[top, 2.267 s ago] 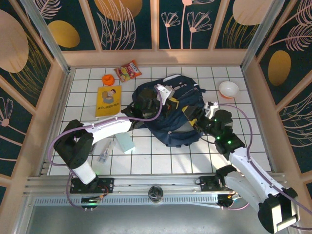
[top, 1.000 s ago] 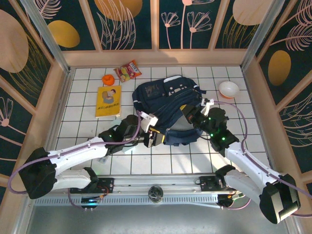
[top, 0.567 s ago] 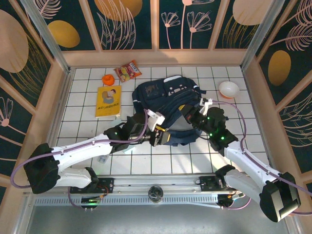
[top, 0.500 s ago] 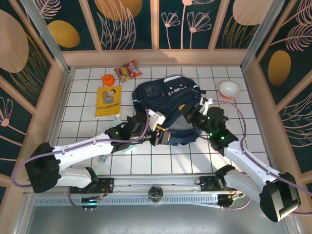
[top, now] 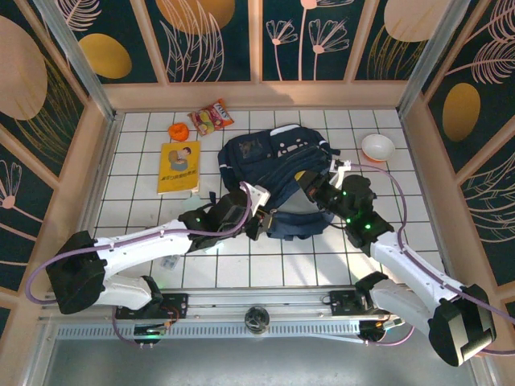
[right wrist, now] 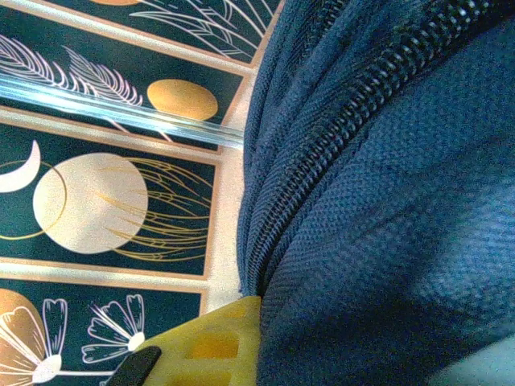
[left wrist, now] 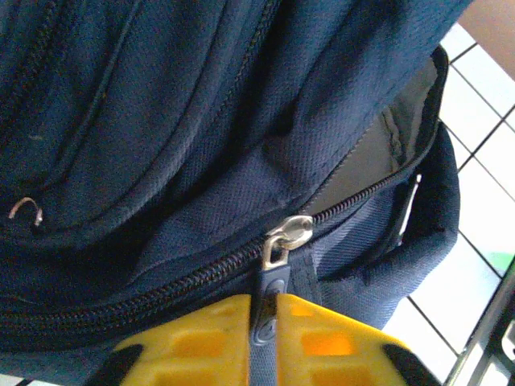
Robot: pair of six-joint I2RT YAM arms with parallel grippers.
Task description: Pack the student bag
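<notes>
Left wrist: my left jaws are pinching student bag's (left wrist: pixel 161 121) zipper pull (left wrist: pixel 271 293); pulling along the teeth advised; right jaws, cannot tell.

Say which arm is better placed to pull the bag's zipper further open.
Left: the left claw is shut on the zipper pull of the student bag; the right claw sits against fabric.

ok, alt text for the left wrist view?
Close-up of the navy student bag: yellow fingers pinch the zipper pull below its silver slider. Right of the slider the zipper is open, showing grey lining; white tiled table at the right edge.
</notes>
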